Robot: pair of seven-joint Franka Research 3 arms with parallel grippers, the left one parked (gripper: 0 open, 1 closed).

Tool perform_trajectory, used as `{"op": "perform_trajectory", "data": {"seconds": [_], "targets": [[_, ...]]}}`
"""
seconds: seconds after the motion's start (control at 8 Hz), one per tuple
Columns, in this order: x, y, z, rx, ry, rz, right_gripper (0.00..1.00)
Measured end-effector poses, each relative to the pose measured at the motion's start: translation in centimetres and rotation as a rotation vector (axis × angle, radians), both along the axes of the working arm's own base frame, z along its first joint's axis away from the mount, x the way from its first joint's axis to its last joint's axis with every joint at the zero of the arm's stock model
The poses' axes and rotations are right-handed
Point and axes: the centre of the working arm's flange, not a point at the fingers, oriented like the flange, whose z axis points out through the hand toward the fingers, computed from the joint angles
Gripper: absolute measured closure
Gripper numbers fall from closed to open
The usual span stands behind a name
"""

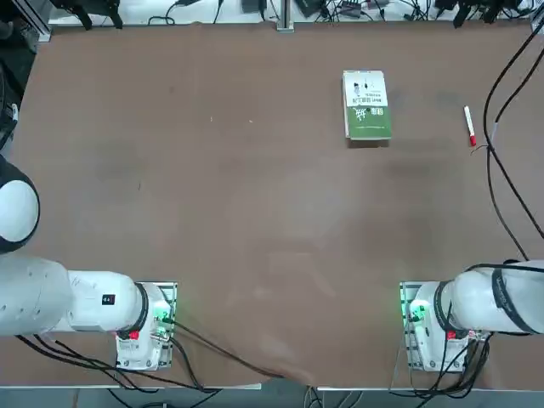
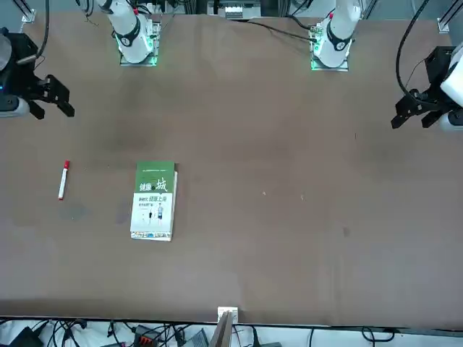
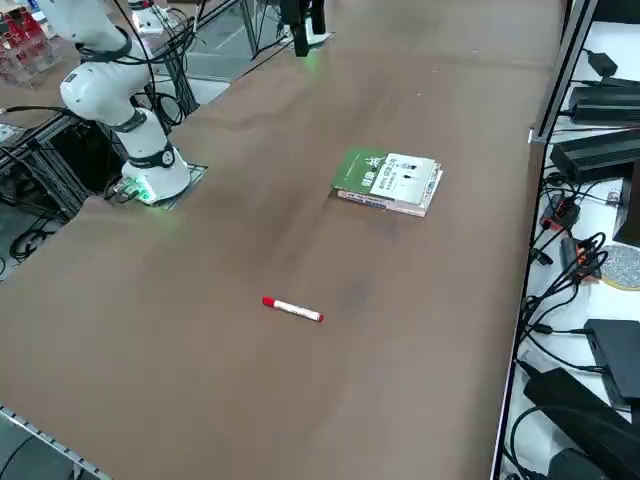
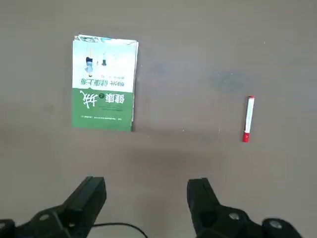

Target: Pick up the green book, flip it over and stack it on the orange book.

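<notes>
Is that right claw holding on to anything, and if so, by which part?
Nothing is held: the right claw stands open over bare table, and the green book and the pen lie beyond its tips.

White rounded arm [image 2: 343,32], black cable [image 2: 403,54]

Right end effector [image 4: 146,191], hanging over the table's [image 1: 238,170] right side, is running off the wrist view's edge and showing only its tips in top view. Green book [image 1: 367,106] is hiding its own underside; its smallest cover print is reading too small.
</notes>
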Motion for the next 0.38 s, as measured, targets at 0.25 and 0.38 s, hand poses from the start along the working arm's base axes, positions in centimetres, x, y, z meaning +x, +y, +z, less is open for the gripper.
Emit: {"op": "perform_trajectory", "data": {"seconds": [0.25,0.38], "targets": [[-0.03,-1.44,-0.01,0.002,0.003,-0.026,0.00],[-0.01,-1.70,0.01,0.002,0.002,-0.030,0.00]]}}
